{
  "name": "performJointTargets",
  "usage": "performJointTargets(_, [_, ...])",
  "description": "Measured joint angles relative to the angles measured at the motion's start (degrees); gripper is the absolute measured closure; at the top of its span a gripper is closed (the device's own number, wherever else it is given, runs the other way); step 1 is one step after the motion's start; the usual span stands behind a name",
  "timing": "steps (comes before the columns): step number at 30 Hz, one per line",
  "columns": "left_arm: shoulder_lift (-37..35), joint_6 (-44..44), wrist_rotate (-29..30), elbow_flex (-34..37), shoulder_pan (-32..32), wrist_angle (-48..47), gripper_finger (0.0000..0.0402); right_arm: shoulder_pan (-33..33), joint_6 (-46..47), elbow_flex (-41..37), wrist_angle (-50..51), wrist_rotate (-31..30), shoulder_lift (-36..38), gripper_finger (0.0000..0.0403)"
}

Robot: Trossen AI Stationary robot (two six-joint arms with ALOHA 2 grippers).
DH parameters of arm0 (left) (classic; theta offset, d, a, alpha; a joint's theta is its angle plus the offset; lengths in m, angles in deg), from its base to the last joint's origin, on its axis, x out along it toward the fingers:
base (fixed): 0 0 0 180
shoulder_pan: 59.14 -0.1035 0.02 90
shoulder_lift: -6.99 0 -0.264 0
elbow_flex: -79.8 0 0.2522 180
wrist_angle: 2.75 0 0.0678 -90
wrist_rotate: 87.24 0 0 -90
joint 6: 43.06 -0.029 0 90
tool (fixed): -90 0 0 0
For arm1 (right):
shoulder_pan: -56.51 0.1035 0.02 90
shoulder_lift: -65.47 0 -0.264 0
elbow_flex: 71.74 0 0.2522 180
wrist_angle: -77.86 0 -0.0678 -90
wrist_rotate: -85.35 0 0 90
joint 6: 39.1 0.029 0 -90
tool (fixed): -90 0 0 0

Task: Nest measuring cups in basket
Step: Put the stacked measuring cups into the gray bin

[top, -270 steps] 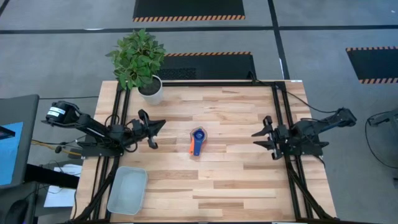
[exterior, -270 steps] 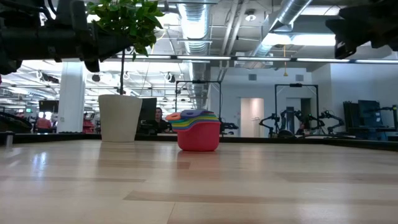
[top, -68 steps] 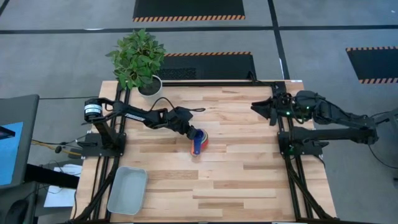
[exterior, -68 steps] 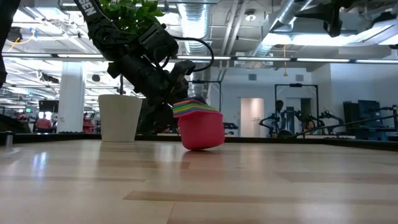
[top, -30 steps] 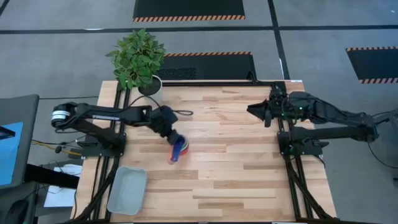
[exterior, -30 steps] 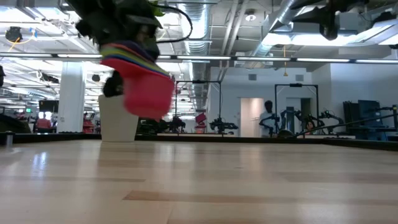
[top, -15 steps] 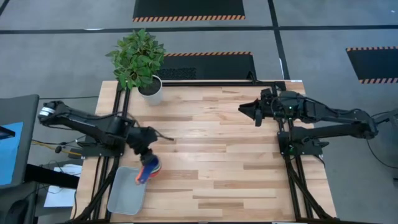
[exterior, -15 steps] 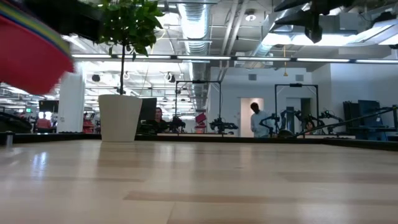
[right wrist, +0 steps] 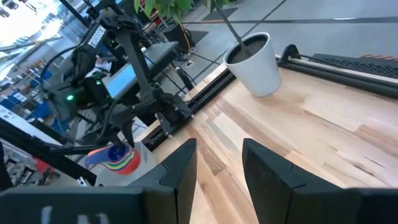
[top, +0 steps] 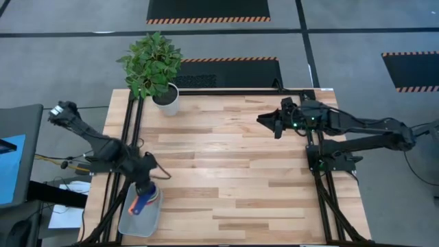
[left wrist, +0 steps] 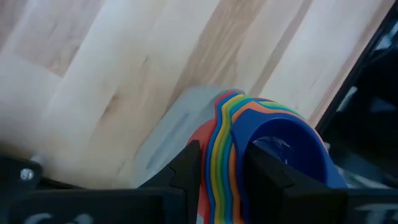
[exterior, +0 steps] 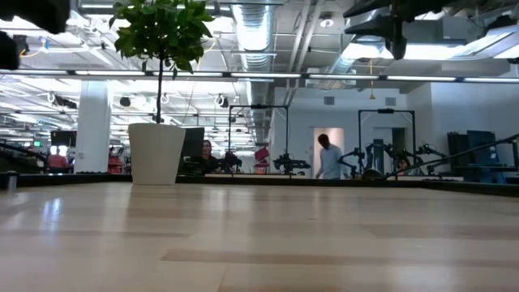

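Seven nested cups (left wrist: 249,146), rainbow rims, blue innermost

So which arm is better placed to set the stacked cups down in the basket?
The left. Its hand already grips the stacked measuring cups over the basket. The right hand is open and empty, above the table's far right side.

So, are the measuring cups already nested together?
Yes: the measuring cups form one stack, rims layered, held by the left gripper over the basket.
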Motion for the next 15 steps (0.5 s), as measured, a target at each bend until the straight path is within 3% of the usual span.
performJointTargets(8, [3.7, 11.4, 8.4, 2.0, 11.5, 1.5, 0.0319, 0.0, 0.4, 0.0, -2.0, 0.0, -1.8, 0.0243])
performJointTargets(15, [10.7, 17.5, 13.4, 3.2, 17.8, 2.8, 0.0318, 0.8, 0.4, 0.0, -2.6, 0.0, -2.1, 0.0249])
